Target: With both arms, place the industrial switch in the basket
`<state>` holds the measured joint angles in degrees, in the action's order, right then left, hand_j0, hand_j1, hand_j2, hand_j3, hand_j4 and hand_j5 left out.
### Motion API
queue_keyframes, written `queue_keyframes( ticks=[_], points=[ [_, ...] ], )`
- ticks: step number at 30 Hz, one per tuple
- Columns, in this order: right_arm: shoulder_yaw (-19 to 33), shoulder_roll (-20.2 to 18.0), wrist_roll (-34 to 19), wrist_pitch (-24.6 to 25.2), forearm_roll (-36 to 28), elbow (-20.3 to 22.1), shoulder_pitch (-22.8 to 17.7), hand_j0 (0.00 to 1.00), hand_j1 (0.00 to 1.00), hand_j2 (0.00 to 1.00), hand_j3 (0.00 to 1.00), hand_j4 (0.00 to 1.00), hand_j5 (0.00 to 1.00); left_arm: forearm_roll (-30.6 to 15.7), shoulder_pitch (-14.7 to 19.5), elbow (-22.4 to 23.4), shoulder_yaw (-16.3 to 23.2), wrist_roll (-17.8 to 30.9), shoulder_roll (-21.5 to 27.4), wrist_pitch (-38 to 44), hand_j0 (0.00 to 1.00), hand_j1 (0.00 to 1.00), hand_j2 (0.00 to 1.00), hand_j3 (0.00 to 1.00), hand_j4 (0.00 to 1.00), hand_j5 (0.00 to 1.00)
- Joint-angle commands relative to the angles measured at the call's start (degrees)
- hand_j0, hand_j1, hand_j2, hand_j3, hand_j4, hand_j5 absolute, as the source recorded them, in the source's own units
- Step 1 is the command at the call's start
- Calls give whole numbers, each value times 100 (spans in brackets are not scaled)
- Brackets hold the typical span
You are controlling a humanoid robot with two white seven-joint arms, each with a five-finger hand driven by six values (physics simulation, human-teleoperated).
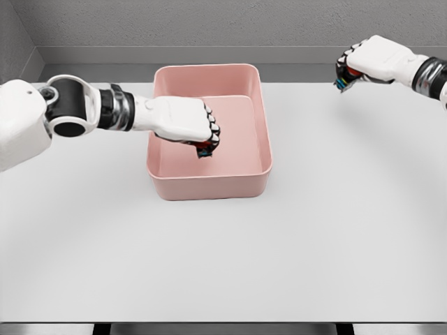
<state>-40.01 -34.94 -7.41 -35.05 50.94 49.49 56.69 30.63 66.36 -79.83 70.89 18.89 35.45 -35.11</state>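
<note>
A small red-and-dark switch [204,148] sits gripped in the curled fingers of the left hand [183,118], held over the open interior of the pink, round-cornered basket [208,183]. The right hand [368,61], fingers closed on a second small red-and-blue part [342,82], hangs well apart over the far right edge of the smooth pale-grey table [223,258]. Grey walls [209,24] stand behind.

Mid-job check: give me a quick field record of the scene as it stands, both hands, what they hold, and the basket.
surface: white table
basket: pink basket, rectangular, open top, on the table left of centre
left hand: left hand, over the basket interior, fingers curled
left hand load: small red and dark item in its grasp, above the basket floor; looks like an industrial switch
right hand: right hand, raised at upper right, away from the basket, fingers curled
right hand load: second small red and dark item in its grasp
in basket, released: nothing visible
</note>
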Motion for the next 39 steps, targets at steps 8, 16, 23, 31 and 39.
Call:
queue_keyframes(
  ticks=[8,16,23,31,39],
  points=[
    [19,-4,3,5,-224,421,-70,46,46,46,46,46,46,-101,35,82,-32,-35,-12,11,100,100,100,100,100,100],
    [19,-302,-6,5,-664,1221,-387,46,46,46,46,46,46,-3528,387,161,-102,-52,2633,11,100,100,100,100,100,100],
    [28,-645,-6,5,-1068,1845,-589,46,46,46,46,46,46,-3573,-202,627,-84,-44,2774,11,100,100,100,100,100,100],
    [28,-733,-6,5,-1209,2504,-738,46,46,46,46,46,46,-3529,-237,557,188,-26,2704,11,100,100,100,100,100,100],
    [28,-654,-6,5,-1323,2952,-747,45,45,45,45,45,45,-3529,-246,477,355,-26,2668,11,100,100,100,100,100,100]
  ],
)
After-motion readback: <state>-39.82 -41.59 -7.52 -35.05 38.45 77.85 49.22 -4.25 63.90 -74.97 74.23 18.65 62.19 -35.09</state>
